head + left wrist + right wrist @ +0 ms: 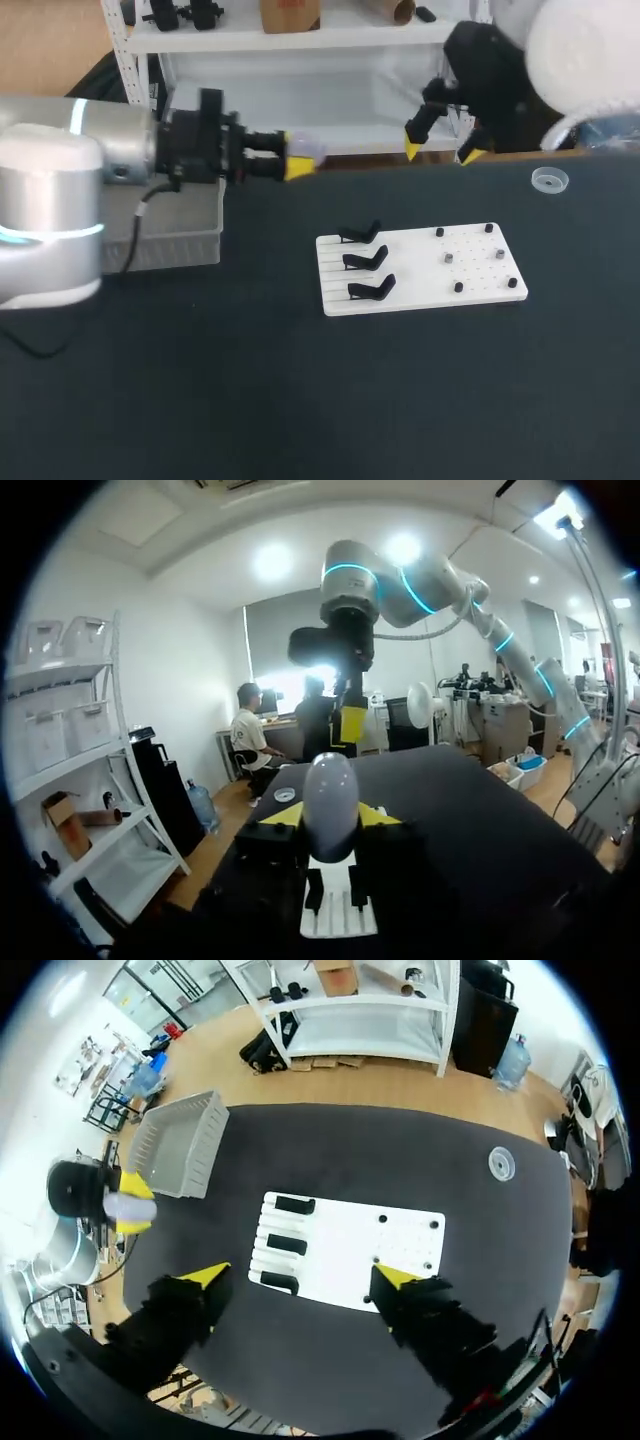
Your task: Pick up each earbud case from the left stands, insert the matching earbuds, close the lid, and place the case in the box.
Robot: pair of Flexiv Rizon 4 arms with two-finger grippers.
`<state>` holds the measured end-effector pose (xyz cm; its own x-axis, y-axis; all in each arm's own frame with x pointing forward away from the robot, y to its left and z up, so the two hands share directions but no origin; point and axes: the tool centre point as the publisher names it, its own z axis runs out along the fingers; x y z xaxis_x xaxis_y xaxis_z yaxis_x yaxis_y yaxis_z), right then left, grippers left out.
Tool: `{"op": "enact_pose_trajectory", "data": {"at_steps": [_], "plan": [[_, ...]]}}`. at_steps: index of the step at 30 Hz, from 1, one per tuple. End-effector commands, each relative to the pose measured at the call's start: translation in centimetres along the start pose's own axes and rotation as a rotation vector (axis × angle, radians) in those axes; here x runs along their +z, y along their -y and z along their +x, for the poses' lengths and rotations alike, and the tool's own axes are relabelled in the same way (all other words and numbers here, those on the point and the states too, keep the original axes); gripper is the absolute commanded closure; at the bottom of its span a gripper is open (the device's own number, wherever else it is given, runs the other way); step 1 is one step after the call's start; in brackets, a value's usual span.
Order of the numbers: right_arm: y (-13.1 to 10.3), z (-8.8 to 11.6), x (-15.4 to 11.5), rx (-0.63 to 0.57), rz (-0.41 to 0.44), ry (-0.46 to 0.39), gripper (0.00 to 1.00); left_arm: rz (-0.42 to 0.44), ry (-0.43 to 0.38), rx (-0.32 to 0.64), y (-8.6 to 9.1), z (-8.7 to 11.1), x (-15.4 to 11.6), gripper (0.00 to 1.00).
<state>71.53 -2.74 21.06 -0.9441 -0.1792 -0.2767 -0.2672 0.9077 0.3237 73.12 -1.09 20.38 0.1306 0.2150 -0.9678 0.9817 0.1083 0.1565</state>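
Earbud case (306,150), pale and rounded, is pinched between the left gripper's (292,158) yellow tips, held in the air beside the grey box (170,240). The right gripper (441,150) hangs spread. Left wrist view: both tips press the case's sides. Right wrist view: fingers wide apart, high over the white board (350,1250) and its three black stands (287,1244).

1. The earbud case (307,150) is pale and rounded. My left hand (297,156) grips it between its yellow tips, above the table's far side (I can't make out the lid).
2. Three black stands (365,262) stand in a column on the left end of the white board (420,295), all bare.
3. Two small grey pieces (448,257) sit on the board's right half.
4. The grey box (190,245) sits at the table's left, partly hidden.
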Motion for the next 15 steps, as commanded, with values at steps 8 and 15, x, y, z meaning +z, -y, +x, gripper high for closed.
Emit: {"op": "enact_pose_trajectory", "data": {"at_steps": [8,15], "plan": [[0.1,1.1,-0.2,0.001,0.002,0.139,0.00,-0.144,-0.081,-0.020,-2.6,3.0,-13.9,1.00],[0.1,1.1,-0.2,0.001,0.002,0.139,0.00,-0.145,-0.107,-0.014,-5.1,7.2,-17.5,1.00]]}}
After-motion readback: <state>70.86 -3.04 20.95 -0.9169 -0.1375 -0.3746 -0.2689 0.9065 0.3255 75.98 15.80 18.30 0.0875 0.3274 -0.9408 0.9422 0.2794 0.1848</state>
